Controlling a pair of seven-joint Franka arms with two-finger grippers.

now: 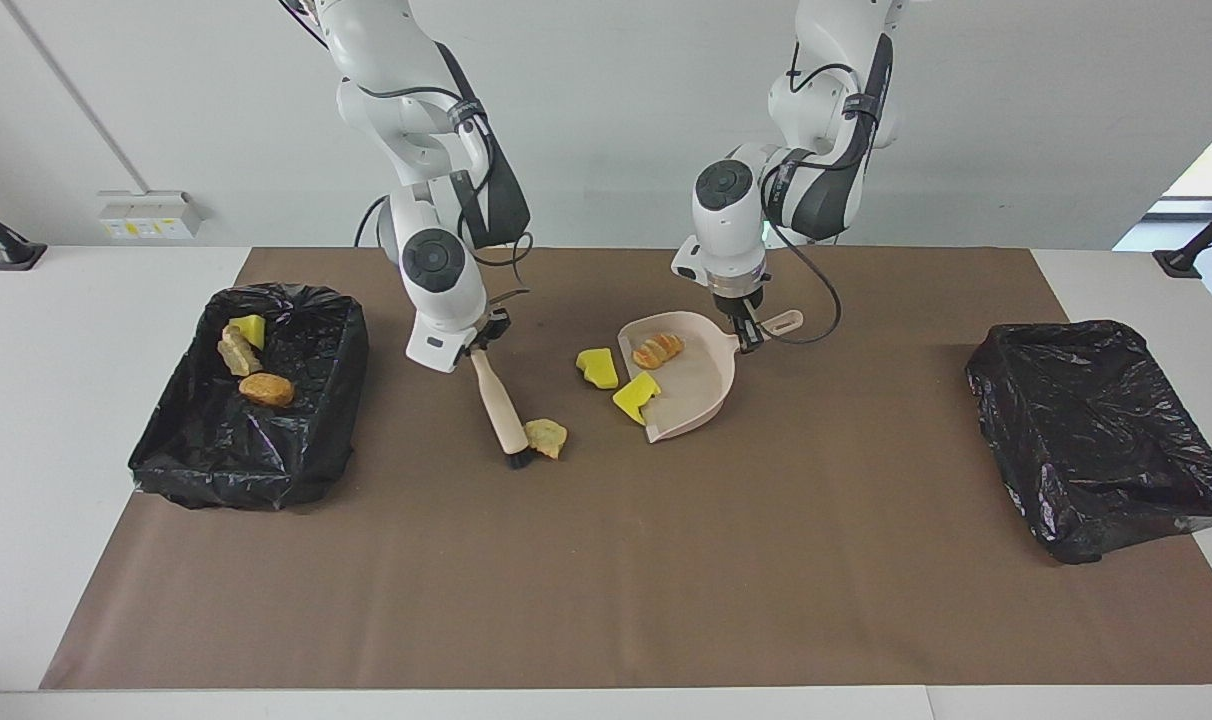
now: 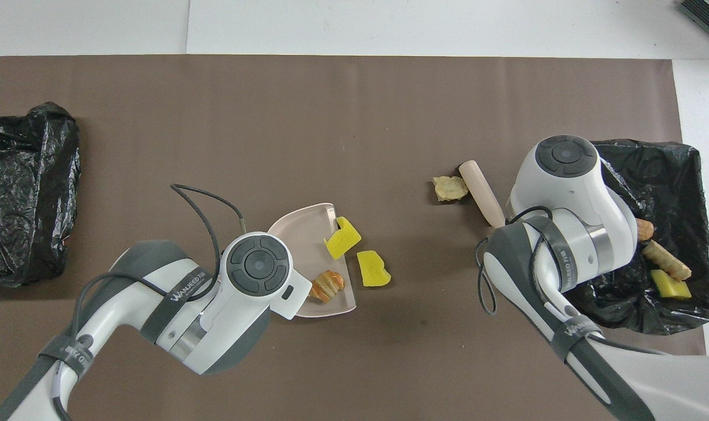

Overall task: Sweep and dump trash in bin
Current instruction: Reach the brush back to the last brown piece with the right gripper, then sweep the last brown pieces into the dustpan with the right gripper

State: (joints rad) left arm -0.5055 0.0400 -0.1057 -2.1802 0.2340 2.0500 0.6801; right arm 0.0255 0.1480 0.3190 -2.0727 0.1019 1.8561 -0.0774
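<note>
Nearby, right hand gripping brush, bristles touching tan lump, left hand clamping dustpan.

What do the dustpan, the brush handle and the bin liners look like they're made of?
Dustpan: probably moulded plastic, smooth matte beige, with thin even walls. Brush handle: smooth and pale tan, either plastic or light wood; dark bristles at its tip. Both bin liners: thin black plastic film, glossy and crinkled, with bright highlights along the folds.
</note>
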